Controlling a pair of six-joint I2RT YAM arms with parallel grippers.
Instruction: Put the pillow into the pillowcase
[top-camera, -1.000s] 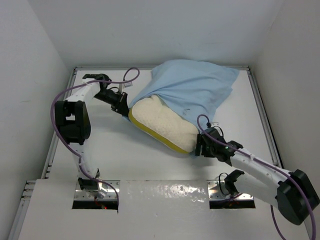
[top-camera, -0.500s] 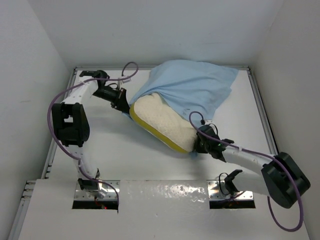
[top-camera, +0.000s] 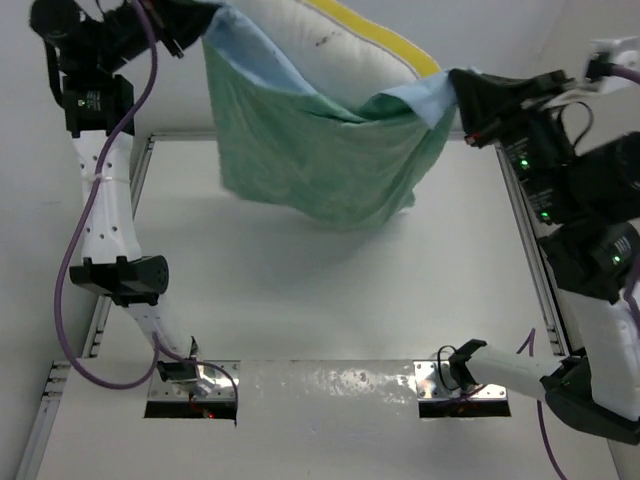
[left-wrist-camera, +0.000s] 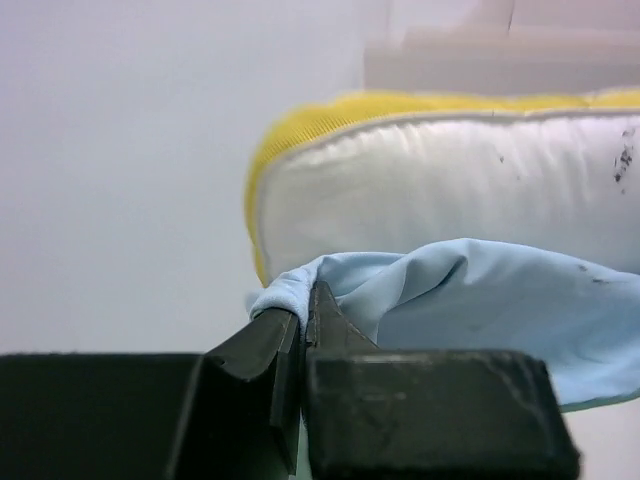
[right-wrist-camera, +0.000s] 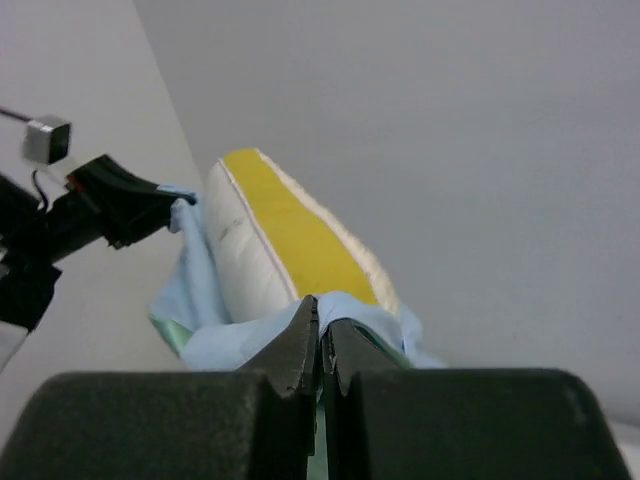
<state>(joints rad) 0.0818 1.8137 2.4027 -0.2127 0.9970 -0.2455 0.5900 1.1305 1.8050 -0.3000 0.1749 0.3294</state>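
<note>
1. We hold the pillowcase (top-camera: 320, 160) in the air above the table (top-camera: 300, 310), teal side out. Its mouth is at the top, toward 12 o'clock in the overhead view, and no part of it touches the table.
2. Our left jaws, at 11 o'clock, are clenched on the light blue hem (left-wrist-camera: 285, 300) at one corner of the mouth. The left wrist view shows the cloth pinched between them, with the pillow (left-wrist-camera: 450, 190) just behind.
3. Our right jaws, at 2 o'clock, are clenched on the hem at the opposite corner. The right wrist view shows a blue fold nipped between them.
4. Done so far: the pillow sits in the mouth of the pillowcase, and the cloth covers its lower part.
5. Not yet done: the upper end, with its yellow trim (top-camera: 390, 40), stands bare above the hem at 12 o'clock, as both wrist views also show.
6. The bottom of the pillowcase, toward 6 o'clock, hangs slack and thin. We judge from this that the pillow has not reached the closed end, but the cloth hides how deep it sits.
7. We judge the task to be roughly half done. The pillow has to sink until the hem passes over the yellow trim, and then the filled pillowcase can go down onto the table.
</note>
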